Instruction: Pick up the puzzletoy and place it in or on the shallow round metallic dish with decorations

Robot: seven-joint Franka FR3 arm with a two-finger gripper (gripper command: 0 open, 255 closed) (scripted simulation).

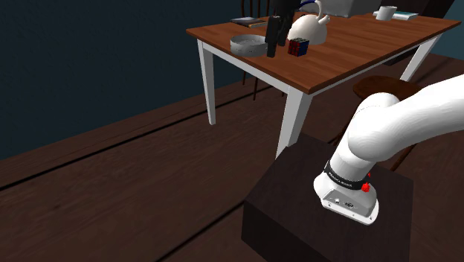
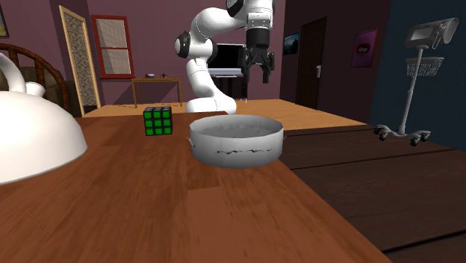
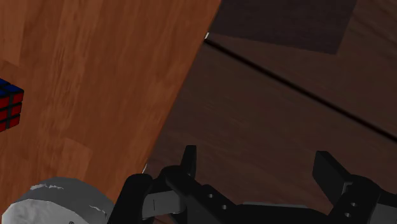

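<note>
**Desk layout**

On the desk point(image 1: 357, 52), in the shoulder view: dish point(image 1: 247, 45) toward the left end, puzzle toy point(image 1: 299, 47) to its right and apart from it, teapot point(image 1: 308, 28) just behind the toy, mug point(image 1: 385, 13) at the far right. Above the desk's near edge, close by the dish: gripper point(image 1: 271, 52). Nearer, on the floor point(image 1: 111, 186): stand point(image 1: 290, 201).

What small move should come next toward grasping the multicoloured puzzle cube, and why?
Probably slide the open black gripper sideways over the multicoloured puzzle cube before descending: in the wrist view its fingers stand apart above the brown wooden table's edge and the floor, the cube off to one side near the grey round dish.
</note>
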